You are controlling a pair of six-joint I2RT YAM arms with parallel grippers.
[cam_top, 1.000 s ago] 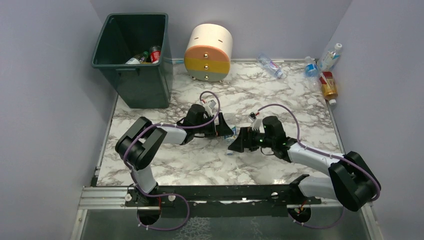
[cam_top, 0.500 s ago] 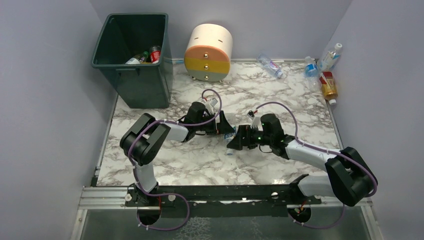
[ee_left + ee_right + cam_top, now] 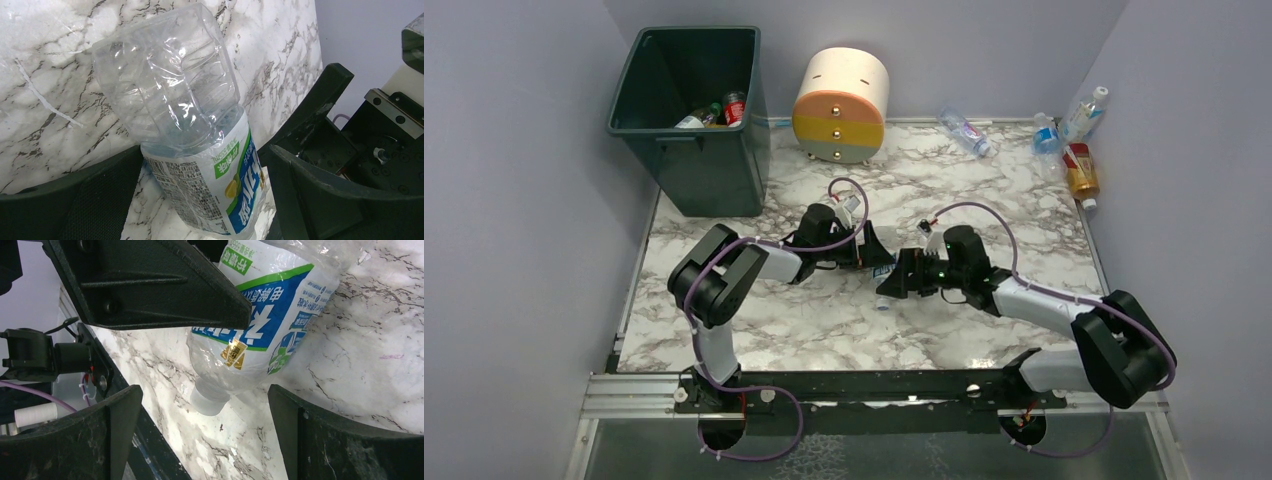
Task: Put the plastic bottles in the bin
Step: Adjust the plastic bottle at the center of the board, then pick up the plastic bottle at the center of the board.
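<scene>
Work centred on one clear bottle [image 3: 192, 150] with a blue and green label, lying on its side in the middle of the marble surface [image 3: 824, 330], cap end toward the lower part of the top view. Both arms had met over it. The left fingers [image 3: 75, 210] stood spread as wide as they go, with the bottle's labelled part lying between them, and they had hold of nothing. The right fingers [image 3: 350, 440] were just as wide, bracketing the neck and cap from the opposite side, also with nothing held. Probably the two came in from either end so that the bottle could not roll off, and the left arm, on the bin's side, seemed the likelier one to carry it. The bin [image 3: 686, 132] stood at the upper left of the frame, well apart from this bottle, with the round drawer unit [image 3: 841, 105] just to its right. By count there was one bin, one drawer unit and two arms. Five bottles lay outside the bin: the central one, a lone one [image 3: 967, 132] at upper middle, and three grouped [image 3: 1081, 172] in the upper right corner. About three more showed inside the bin.
</scene>
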